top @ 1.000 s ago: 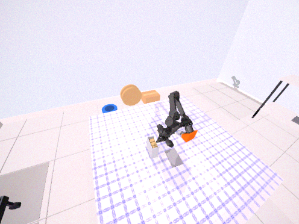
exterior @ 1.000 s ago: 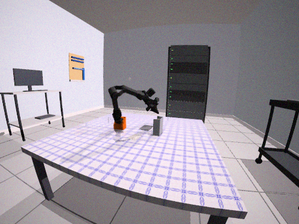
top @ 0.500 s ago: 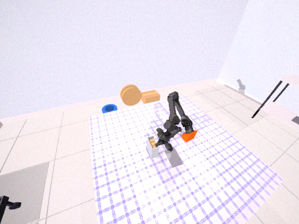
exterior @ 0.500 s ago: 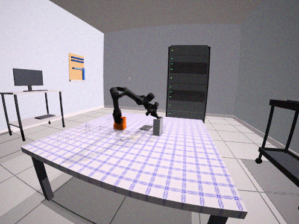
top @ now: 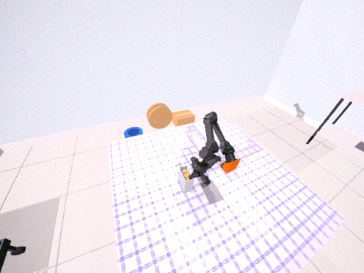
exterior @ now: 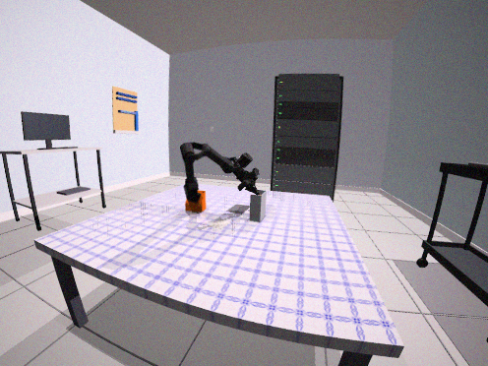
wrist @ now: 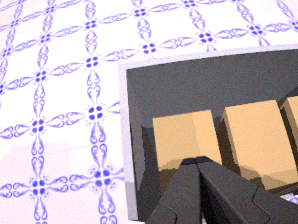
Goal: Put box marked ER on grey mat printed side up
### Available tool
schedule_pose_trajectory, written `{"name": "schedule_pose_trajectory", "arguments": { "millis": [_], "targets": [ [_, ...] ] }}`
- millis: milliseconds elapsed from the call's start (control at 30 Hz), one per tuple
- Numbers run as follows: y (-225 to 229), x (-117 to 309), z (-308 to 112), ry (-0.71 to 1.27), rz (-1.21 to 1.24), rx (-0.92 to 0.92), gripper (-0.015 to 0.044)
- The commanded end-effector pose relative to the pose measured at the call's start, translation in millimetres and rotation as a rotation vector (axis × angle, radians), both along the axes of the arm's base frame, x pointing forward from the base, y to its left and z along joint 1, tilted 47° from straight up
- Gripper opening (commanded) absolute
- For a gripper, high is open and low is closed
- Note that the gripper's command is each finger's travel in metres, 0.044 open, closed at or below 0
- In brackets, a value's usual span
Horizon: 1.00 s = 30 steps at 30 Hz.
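The gripper (top: 191,177) (exterior: 259,192) (wrist: 194,167), closed (and holding nothing), hovered by the boxes (top: 186,174) (wrist: 187,137) in the bin (top: 186,186) (exterior: 257,207) (wrist: 126,145).

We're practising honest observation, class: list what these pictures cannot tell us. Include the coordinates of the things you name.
- Reach codes on the boxes (top: 186,174) (wrist: 257,142): wrist shows only plain tops; sides hidden in the bin (top: 186,186) (exterior: 258,207) (wrist: 123,125).
- Rightmost box (wrist: 294,112): cut off by wrist picture's edge.
- Whether the pincer (top: 191,177) (exterior: 259,192) (wrist: 194,167) touches a box: top, too small.

Three boxes (top: 186,174) (wrist: 257,145) inside bin (top: 186,184) (exterior: 258,207) (wrist: 123,145).
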<state>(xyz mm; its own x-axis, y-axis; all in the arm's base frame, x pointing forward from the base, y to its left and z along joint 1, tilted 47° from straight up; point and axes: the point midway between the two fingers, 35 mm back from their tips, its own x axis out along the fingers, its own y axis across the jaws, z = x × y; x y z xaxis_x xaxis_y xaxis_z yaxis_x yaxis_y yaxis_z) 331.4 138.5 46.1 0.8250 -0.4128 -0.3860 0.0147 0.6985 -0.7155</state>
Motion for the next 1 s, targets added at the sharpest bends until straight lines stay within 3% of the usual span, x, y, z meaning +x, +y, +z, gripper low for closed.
{"name": "schedule_pose_trajectory", "arguments": {
  "millis": [0,967],
  "targets": [
    [-1.3,-0.2,-2.4,0.009,0.002,-0.005,0.0],
    [-3.3,-15.1,-4.7,0.009,0.002,-0.005,0.0]
  ]
}}
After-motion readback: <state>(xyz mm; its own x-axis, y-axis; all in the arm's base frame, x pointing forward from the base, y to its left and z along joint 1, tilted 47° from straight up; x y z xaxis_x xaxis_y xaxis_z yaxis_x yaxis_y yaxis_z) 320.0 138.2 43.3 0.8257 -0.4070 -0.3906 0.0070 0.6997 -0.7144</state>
